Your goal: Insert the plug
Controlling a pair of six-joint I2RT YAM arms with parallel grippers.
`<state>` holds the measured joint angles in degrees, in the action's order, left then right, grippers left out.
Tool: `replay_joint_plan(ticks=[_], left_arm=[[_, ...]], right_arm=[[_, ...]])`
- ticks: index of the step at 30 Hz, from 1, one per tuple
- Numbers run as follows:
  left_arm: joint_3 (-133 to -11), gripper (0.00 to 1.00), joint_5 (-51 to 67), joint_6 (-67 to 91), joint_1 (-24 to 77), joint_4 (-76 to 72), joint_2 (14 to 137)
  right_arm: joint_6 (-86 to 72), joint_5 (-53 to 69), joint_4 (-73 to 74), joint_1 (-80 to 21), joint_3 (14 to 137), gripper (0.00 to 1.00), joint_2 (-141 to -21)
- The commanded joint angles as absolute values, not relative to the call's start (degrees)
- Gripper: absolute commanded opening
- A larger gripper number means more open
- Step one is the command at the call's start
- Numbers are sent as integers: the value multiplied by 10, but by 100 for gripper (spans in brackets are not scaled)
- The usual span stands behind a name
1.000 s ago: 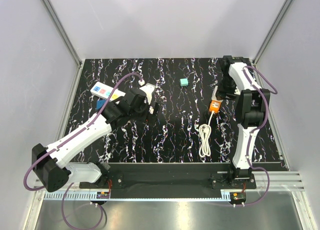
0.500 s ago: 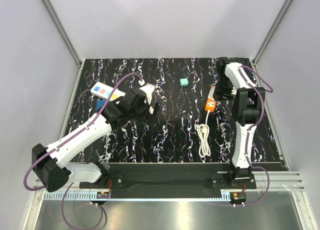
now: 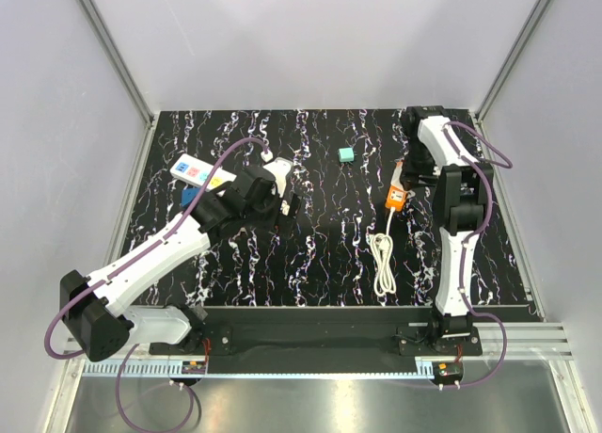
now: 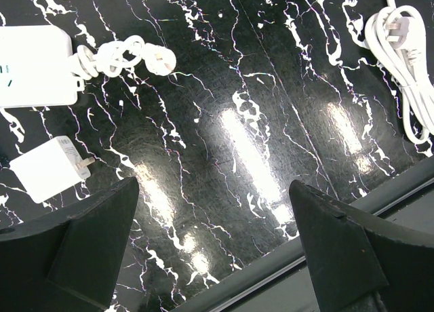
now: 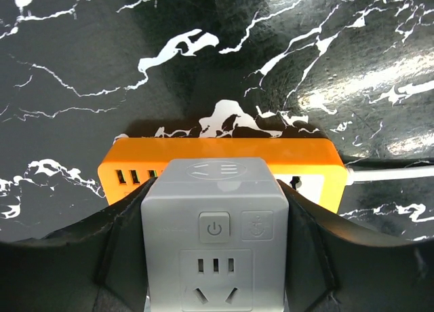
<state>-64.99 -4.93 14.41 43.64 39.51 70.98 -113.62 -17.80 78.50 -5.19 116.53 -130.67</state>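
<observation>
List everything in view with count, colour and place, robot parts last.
plug: 1, white cube, right side, gripped
orange power strip: 1, orange, under the plug
cord: 1, white, coiled, near side of that strip
teal cube: 1, teal, far middle
buttoned strip: 1, white, far left
blue object: 1, blue, by the buttoned strip, partly hidden
charger: 1, white, pronged, left wrist view only
bundled cable: 1, white, beside white block, perhaps the buttoned strip's end
table: 1, black marbled
left arm, right arm: 2, white, black joints
left gripper: 1, black, open, empty
right gripper: 1, black, closed on the plug
</observation>
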Motion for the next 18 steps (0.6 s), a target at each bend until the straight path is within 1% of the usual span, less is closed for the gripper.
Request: replay_joint_plan(ticks=[1,2,5,6,8,9,12,13,14,18], left_arm=[[-651,99,-40,142,435,381,700],[-650,99,-40,142,435,381,700],[-649,99,-40,142,435,381,697],[-649,99,-40,142,435,381,696],[-649,99,-41,142,435,380,694],[-649,99,-41,142,435,381,693],[-649,99,-42,142,435,380,691],[-648,99,-46,142,435,381,691],[-647,99,-47,142,435,381,690],[-646,99,-53,141,435,380,687]], right_arm=[[-1361,-257,934,-68,1182,14,-1340],[-1360,-266,934,-68,1179,32,-1336],[-1356,-280,934,-68,1175,53,-1317],[-1351,-284,934,-68,1179,63,-1313],[-1335,-286,934,-68,1193,74,-1307],[-1327,-284,934,-68,1198,82,-1306],[-1318,-287,934,-67,1213,92,-1299],[-1312,-287,934,-67,1216,98,-1295],[-1310,-288,934,-69,1218,100,-1294],[-1294,-285,934,-68,1226,100,-1288]])
